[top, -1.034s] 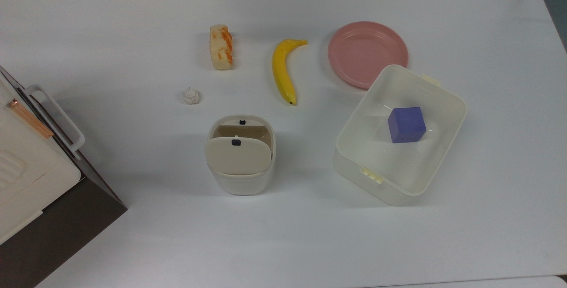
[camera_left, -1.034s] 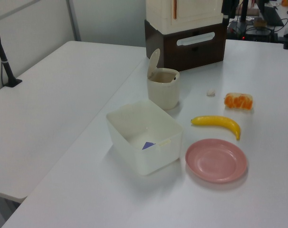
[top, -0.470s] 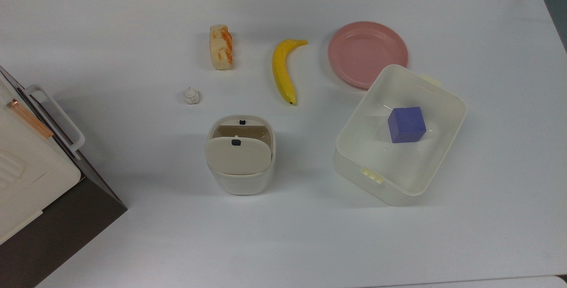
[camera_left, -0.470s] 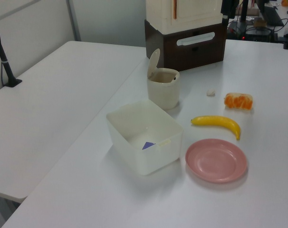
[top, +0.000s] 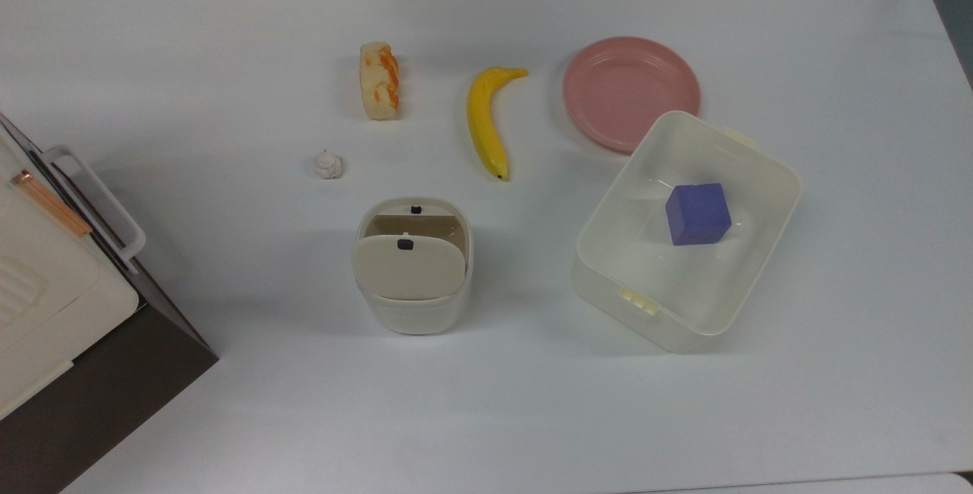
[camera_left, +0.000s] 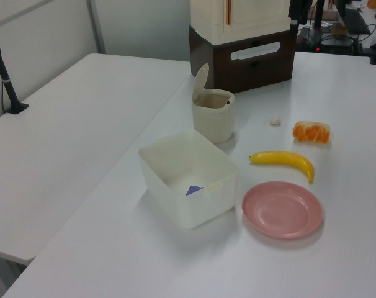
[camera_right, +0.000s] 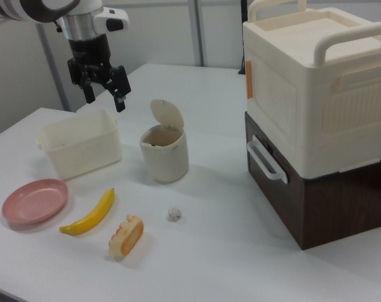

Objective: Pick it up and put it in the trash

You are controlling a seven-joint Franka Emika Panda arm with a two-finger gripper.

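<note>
Right view, left to right: gripper point(camera_right: 104, 95) hangs high above the tub point(camera_right: 80, 151), fingers apart, holding nothing. Bin point(camera_right: 165, 153) stands lid-up on the table point(camera_right: 241, 251). Wad point(camera_right: 174, 214) lies on the table in front of the bin, apart from it, just right of the bread point(camera_right: 126, 237).

Tiny white wad point(top: 328, 166) lies near the open-lidded cream bin point(top: 413, 304).
</note>
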